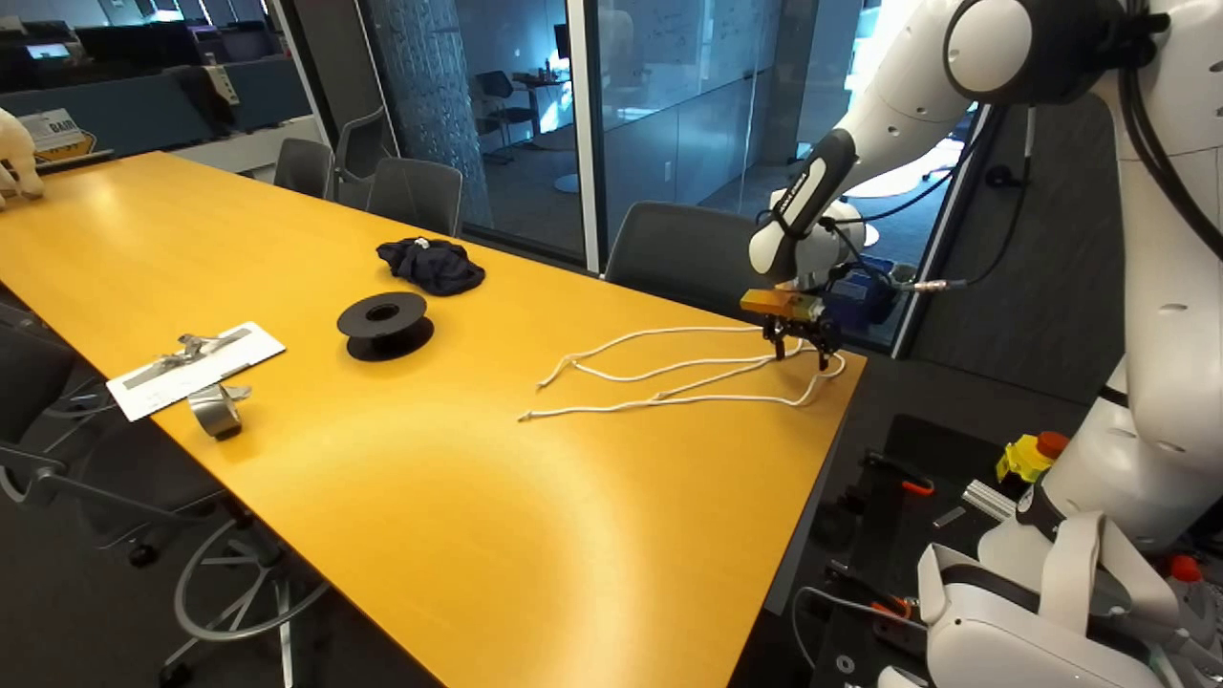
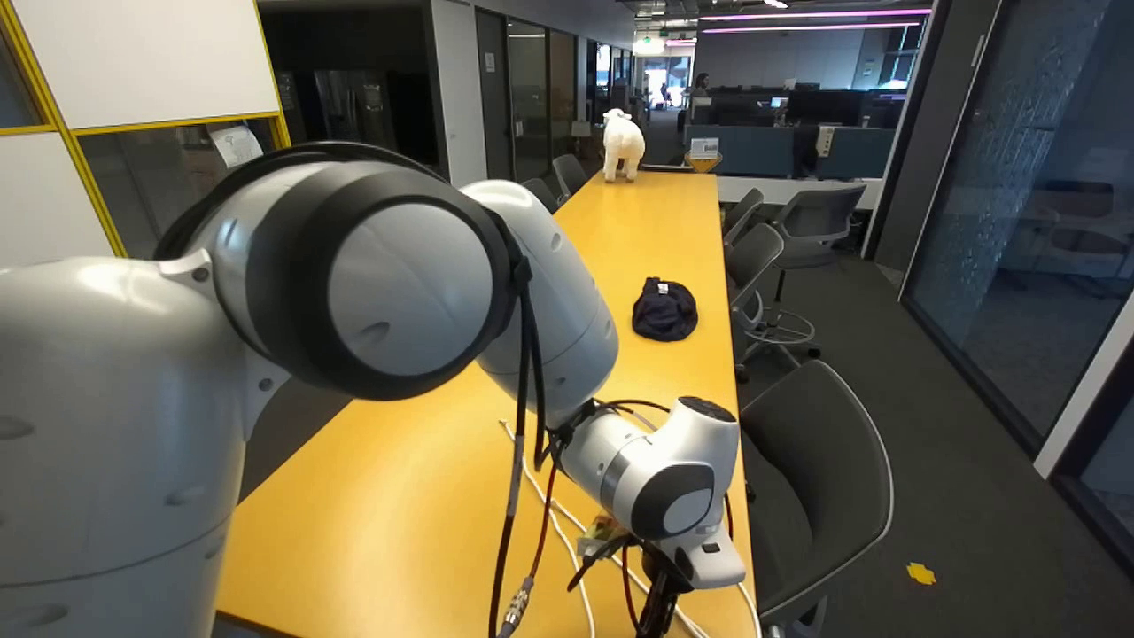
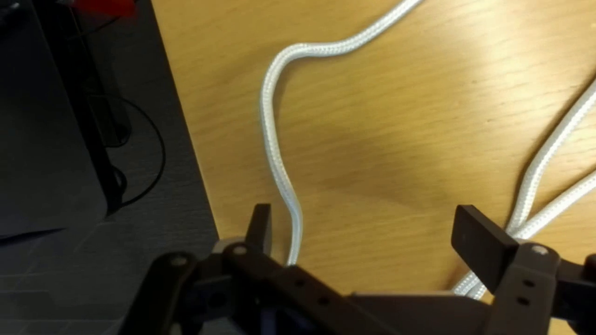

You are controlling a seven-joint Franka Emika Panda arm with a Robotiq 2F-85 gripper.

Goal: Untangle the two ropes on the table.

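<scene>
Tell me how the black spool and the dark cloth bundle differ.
The black spool is round, with a central hole; the dark cloth bundle is crumpled and irregular. The bundle shows a white patch; the spool shows none. Both lie on the table, apart from the ropes.

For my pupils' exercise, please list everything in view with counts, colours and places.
Table: one, yellow-orange, in all views
Ropes: two, whitish, at one table end
Spool: one, black, on table
Cloth bundle: one, navy, on table
Board: one, white, at table edge
Tape roll: one, grey, beside board
Plush animal: one, white, far table end
Sign: one, white and yellow, near plush animal
Chairs: several, grey, along table
Glass panes: several, clear, beyond chairs
Headset: one, white, in an exterior view
Button: one, red, behind headset
Background office: too distant to count
Robot arm: one, white and black, over table
Gripper: one, black, open over ropes
</scene>
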